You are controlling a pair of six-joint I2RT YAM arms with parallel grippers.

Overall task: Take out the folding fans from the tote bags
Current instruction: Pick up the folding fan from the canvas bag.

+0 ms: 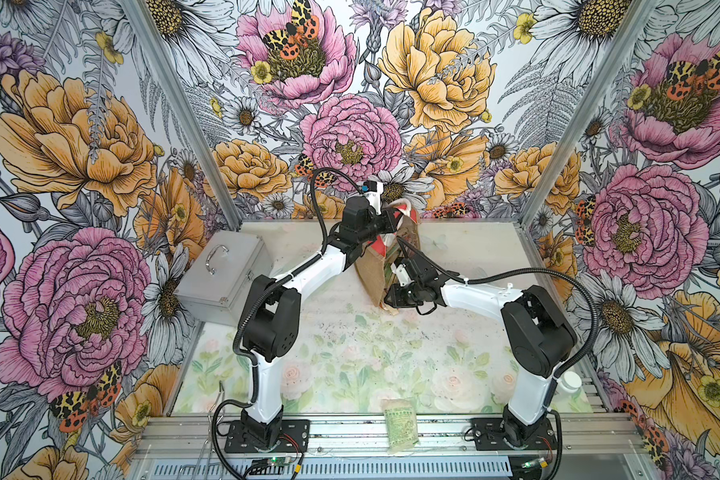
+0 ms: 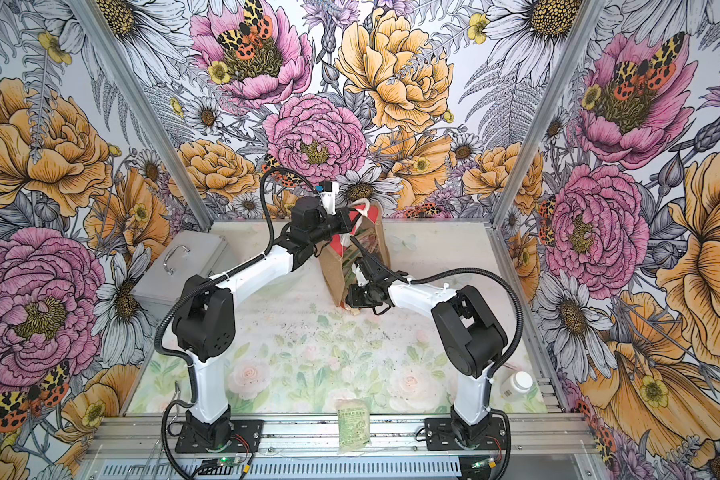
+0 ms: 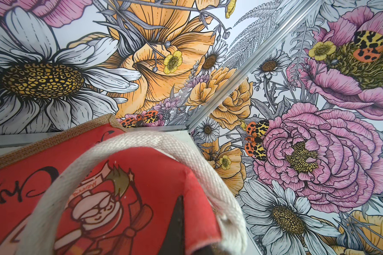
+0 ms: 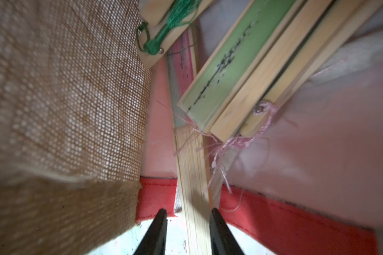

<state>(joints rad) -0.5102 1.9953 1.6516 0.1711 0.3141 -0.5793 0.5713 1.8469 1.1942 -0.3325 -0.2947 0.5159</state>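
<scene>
The tan burlap tote bag (image 1: 370, 277) (image 2: 332, 276) stands tilted at the back of the table in both top views, its red side and white rope handle (image 3: 142, 143) raised. My left gripper (image 1: 393, 222) is shut on the bag's red upper edge; one dark finger (image 3: 177, 225) shows against the red cloth. My right gripper (image 4: 188, 210) is at the bag's mouth, open, with a pale wooden folding fan (image 4: 192, 194) lying loose between its fingers. Deeper inside lie a green-cloth fan (image 4: 226, 66), one with a green tassel (image 4: 164, 28) and one with a pink cord (image 4: 272, 92).
A grey metal case (image 1: 221, 274) sits at the left of the table. A green printed packet (image 1: 400, 426) lies on the front rail. A white bottle (image 1: 568, 382) stands at the front right. The flowered back wall is close behind the bag.
</scene>
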